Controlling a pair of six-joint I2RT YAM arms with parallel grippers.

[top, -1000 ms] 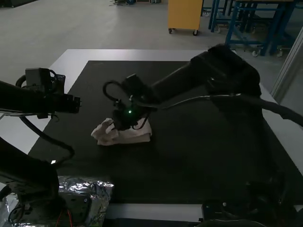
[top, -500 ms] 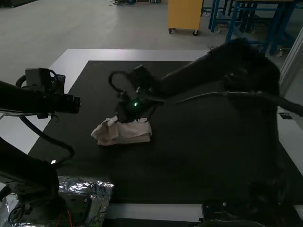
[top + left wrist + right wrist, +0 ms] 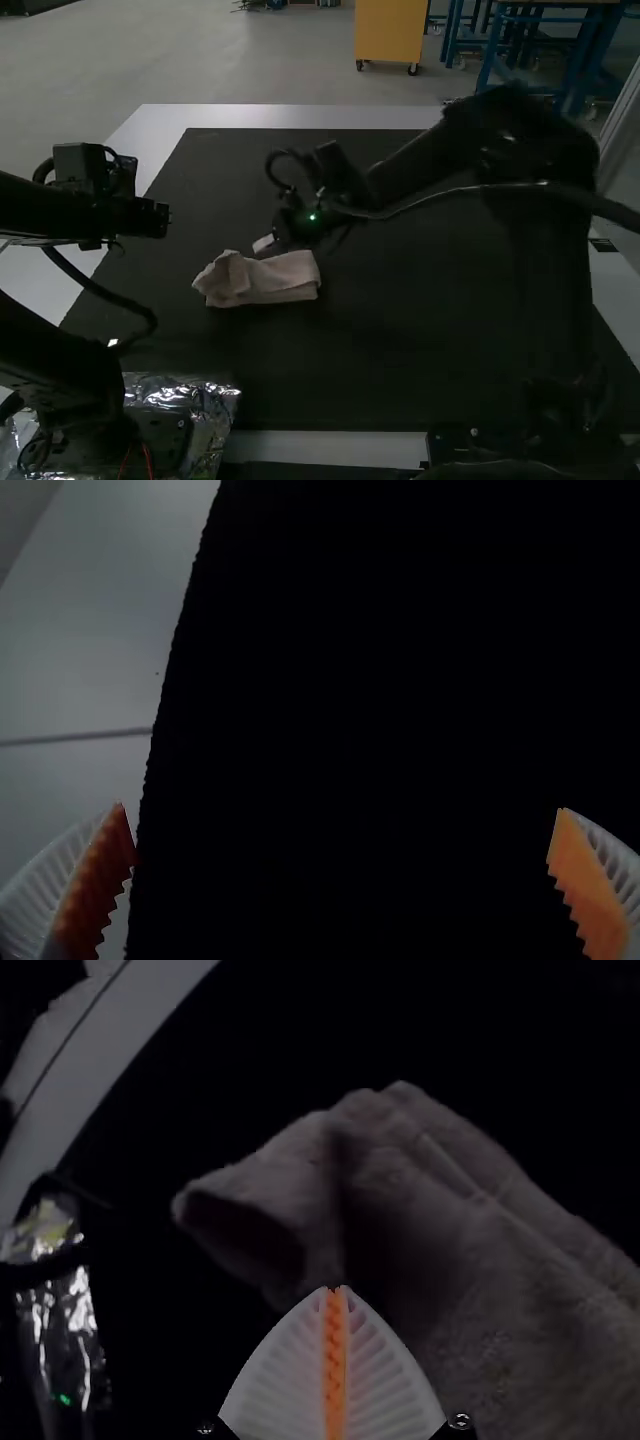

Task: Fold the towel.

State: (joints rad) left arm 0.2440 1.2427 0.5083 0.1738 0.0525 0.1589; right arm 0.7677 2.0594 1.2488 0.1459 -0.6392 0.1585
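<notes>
Right pincer (image 3: 334,1290) is sitting closed, empty, near the towel (image 3: 280,279); left pincer (image 3: 342,809) is gaping. I'm judging the towel soft, light, best pinched at its bunched end.

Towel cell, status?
Left gripper: jaws open, off to the table's left side. Right gripper: jaws shut, just beyond the towel. Towel: folded into a rough strip, left end rumpled. No obstruction seen around it.
</notes>
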